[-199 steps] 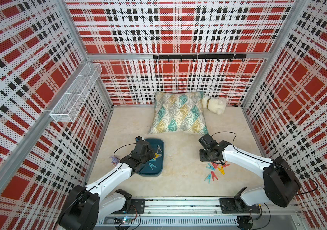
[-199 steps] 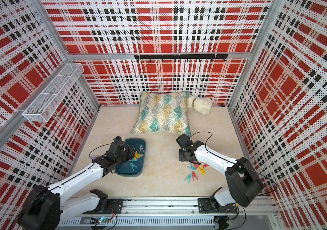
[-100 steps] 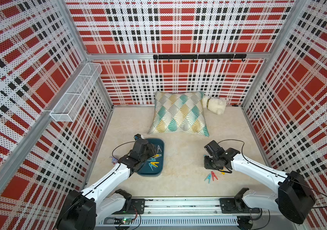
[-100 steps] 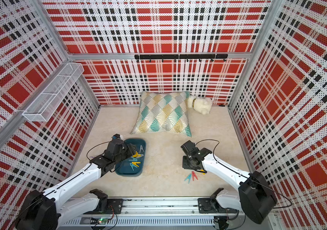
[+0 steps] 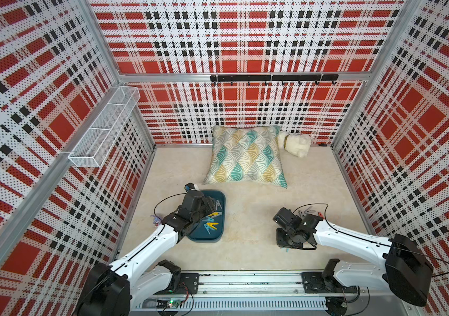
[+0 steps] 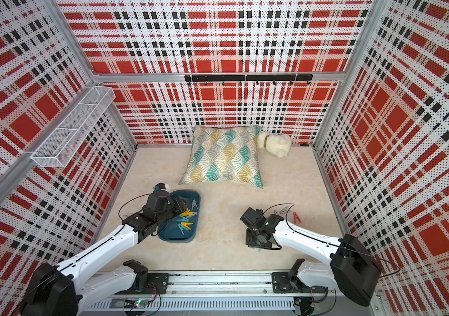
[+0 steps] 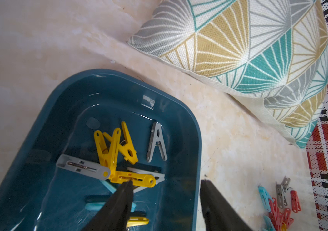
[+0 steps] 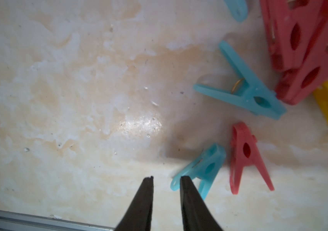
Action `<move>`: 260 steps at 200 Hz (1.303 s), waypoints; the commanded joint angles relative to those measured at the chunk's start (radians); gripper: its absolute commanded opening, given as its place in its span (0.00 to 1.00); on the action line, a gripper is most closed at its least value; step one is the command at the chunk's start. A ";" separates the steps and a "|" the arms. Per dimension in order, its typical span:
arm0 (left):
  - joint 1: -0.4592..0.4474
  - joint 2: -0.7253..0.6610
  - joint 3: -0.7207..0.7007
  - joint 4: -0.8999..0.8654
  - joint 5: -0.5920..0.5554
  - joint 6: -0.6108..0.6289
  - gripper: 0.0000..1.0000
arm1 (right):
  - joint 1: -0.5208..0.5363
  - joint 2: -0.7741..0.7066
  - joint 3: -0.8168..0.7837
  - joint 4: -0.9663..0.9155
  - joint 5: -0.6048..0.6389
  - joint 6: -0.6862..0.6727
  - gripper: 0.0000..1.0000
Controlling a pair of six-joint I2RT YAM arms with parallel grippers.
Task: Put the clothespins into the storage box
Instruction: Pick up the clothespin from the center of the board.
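L jaws now apart and empty over box (image 7: 179,112): drop done. R jaws, narrowly apart, have come down beside blue peg (image 8: 205,166) for next pick.

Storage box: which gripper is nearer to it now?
Left. The left gripper is over the box, open above clothespins inside; the right gripper is across the floor, low beside the loose ones.

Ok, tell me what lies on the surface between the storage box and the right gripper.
Nothing. In both top views the stretch from the storage box to the right gripper is bare beige floor.
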 commanded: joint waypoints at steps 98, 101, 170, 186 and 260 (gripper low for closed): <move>-0.006 0.020 0.015 0.054 0.026 0.007 0.60 | 0.034 -0.029 -0.009 -0.046 0.034 0.074 0.31; -0.006 0.020 0.015 0.055 0.026 0.007 0.60 | 0.034 -0.029 -0.010 -0.045 0.036 0.075 0.31; -0.008 0.020 0.012 0.057 0.028 0.007 0.60 | 0.034 0.036 -0.024 0.009 0.055 0.072 0.32; -0.008 0.020 0.011 0.057 0.029 0.006 0.59 | 0.034 0.050 -0.023 0.014 0.063 0.074 0.32; -0.014 0.024 0.006 0.059 0.026 0.001 0.59 | 0.034 0.119 -0.017 0.047 0.086 0.056 0.25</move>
